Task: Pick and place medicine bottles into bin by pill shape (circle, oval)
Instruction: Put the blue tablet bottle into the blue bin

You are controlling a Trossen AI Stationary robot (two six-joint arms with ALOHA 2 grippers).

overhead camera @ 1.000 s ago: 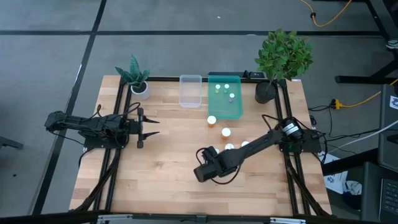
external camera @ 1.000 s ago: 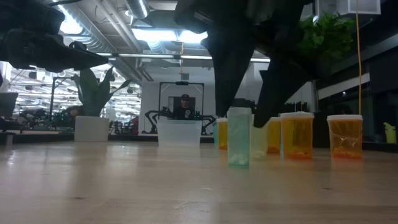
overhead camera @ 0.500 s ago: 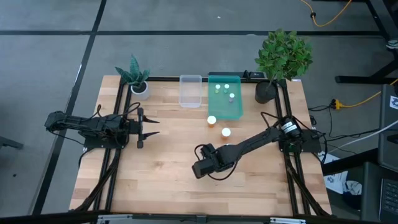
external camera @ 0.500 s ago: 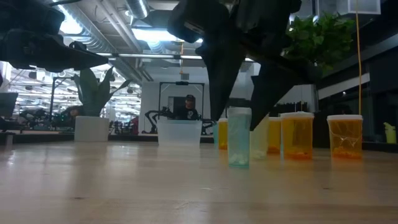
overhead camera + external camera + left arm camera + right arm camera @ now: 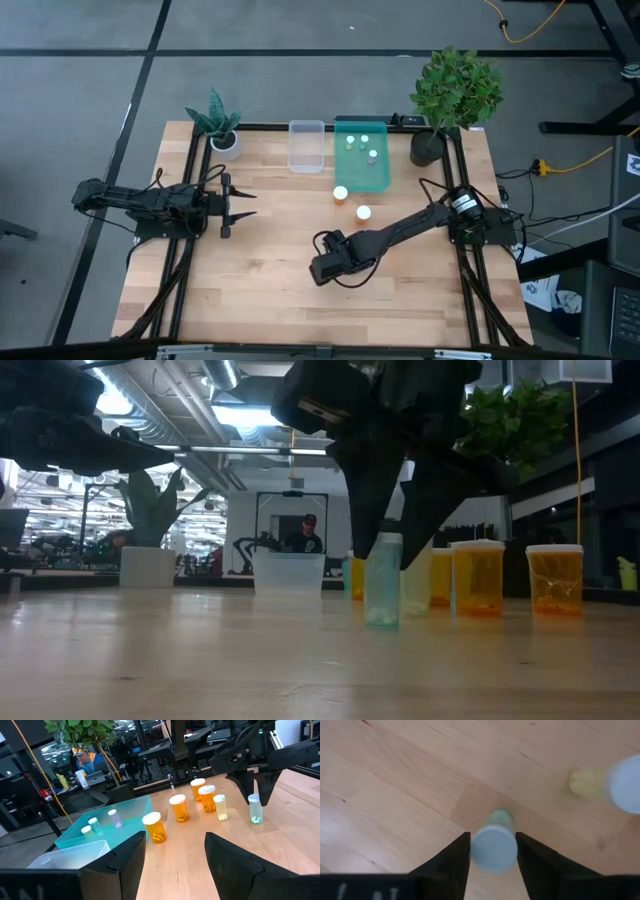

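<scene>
The small pale whitish-green plastic medicine bottle with a white cap [image 5: 383,578] stands upright on the light wooden table [image 5: 270,260], near its middle and nearer than the row of orange bottles. It looks light, stiff and smooth-walled, so it likely tips or slips easily; the best hold seems to be across the round body just under the cap, squeezed gently and squarely. The right gripper [image 5: 493,845] hangs over it with its jaws straddling the cap, close on either side; whether they already pinch it cannot be told. Against the earlier frames, the right jaws have narrowed from a wide spread around the bottle, which has not moved. The left gripper [image 5: 243,204] waits at the left of the table, jaws partly spread and empty, unchanged. The translucent teal-green rectangular bin [image 5: 362,157] sits at the far edge
</scene>
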